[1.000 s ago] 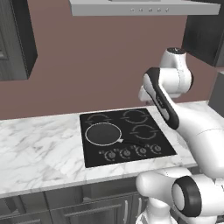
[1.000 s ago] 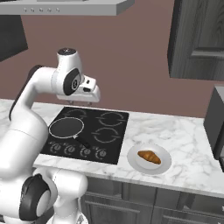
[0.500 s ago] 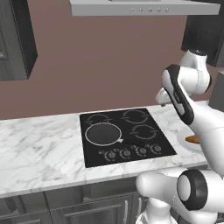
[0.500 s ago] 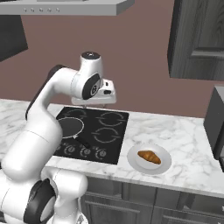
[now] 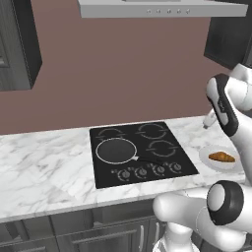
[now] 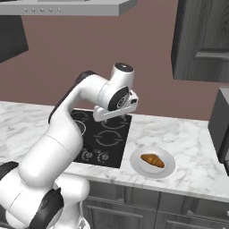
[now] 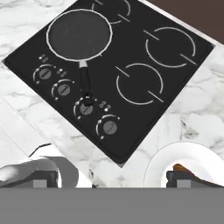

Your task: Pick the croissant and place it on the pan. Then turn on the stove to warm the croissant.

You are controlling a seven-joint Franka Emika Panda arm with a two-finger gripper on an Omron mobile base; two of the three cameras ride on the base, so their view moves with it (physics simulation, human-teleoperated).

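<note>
A marbled white tabletop point(image 5: 44, 167) ran from left to right below a reddish-brown wall, with dark cabinets point(image 6: 201, 40) above and a grey range hood point(image 5: 162, 7) overhead. The stove point(image 5: 140, 152), a flat black square, lay set into the tabletop, its row of four knobs point(image 7: 74, 98) along the near edge. The arm point(image 6: 85, 100) reached out above the stove's right side, and the hand point(image 6: 115, 112) hung well above the surface, between the stove and the plate. Its fingers point(image 7: 192, 178) were spread; nothing was seen between them.

The pan point(image 5: 115, 150), round and dark with a thin light rim, sat on the near left burner, its handle point(image 7: 84, 83) pointing toward the knobs and ending just beside the third of them. A pale round plate point(image 6: 152, 162) rested on the tabletop to the right of the stove, near but not touching it. The croissant point(image 6: 152, 159), small and orange-brown, lay on the middle of the plate, well apart from the pan. In the hand view its edge point(image 7: 181, 168) showed just past one fingertip.
</note>
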